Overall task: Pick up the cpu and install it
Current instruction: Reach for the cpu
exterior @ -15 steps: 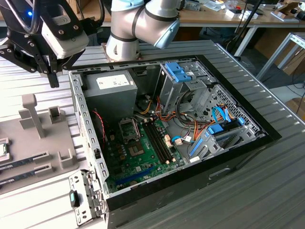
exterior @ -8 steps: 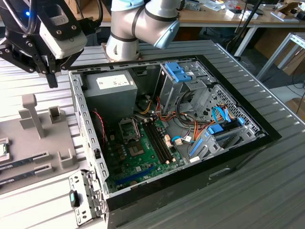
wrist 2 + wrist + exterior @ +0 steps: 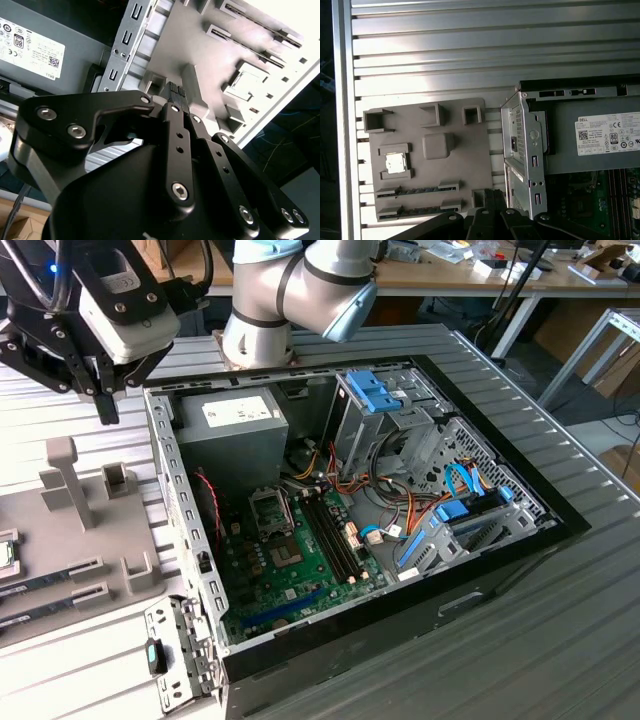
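The cpu is a small silvery square with a green rim, lying in a pocket of the grey fixture plate. In the exterior view the cpu is cut by the left edge. My gripper hangs above the plate's far end, beside the computer case's wall, well apart from the cpu. Its black fingertips are closed together with nothing between them; the gripper also shows in the first wrist view. The silvery socket frame sits on the green motherboard inside the open case.
Two long memory sticks lie in slots of the plate near the cpu. Upright grey posts rise from the plate. Inside the case are a grey power supply, blue drive brackets and cable bundles. The ribbed metal table surrounds everything.
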Action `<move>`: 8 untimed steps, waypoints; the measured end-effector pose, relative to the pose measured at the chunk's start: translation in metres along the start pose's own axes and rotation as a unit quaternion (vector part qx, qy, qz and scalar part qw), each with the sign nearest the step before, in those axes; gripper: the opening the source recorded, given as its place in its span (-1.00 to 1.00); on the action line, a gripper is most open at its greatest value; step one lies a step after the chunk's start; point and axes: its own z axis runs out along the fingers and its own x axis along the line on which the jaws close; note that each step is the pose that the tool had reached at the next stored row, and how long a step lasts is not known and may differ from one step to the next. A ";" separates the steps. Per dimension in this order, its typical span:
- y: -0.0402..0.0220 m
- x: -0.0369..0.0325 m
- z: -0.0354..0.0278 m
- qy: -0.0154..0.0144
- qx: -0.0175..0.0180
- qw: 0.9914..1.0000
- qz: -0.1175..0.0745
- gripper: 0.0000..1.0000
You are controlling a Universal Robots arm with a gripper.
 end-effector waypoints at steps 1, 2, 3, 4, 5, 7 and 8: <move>0.0000 0.0003 0.0000 0.000 0.000 1.000 0.000 -0.79; 0.0000 0.0005 0.0000 0.000 0.000 1.000 0.000 -0.79; -0.0001 0.0008 0.0000 0.000 0.000 1.000 0.000 -0.79; -0.0001 0.0010 0.0000 0.000 0.000 1.000 0.000 -0.79; -0.0001 0.0013 0.0000 0.000 0.000 1.000 0.000 -0.79; -0.0001 0.0020 0.0000 0.000 0.000 1.000 0.000 -0.79; -0.0002 0.0023 0.0000 0.000 0.000 1.000 0.000 -0.79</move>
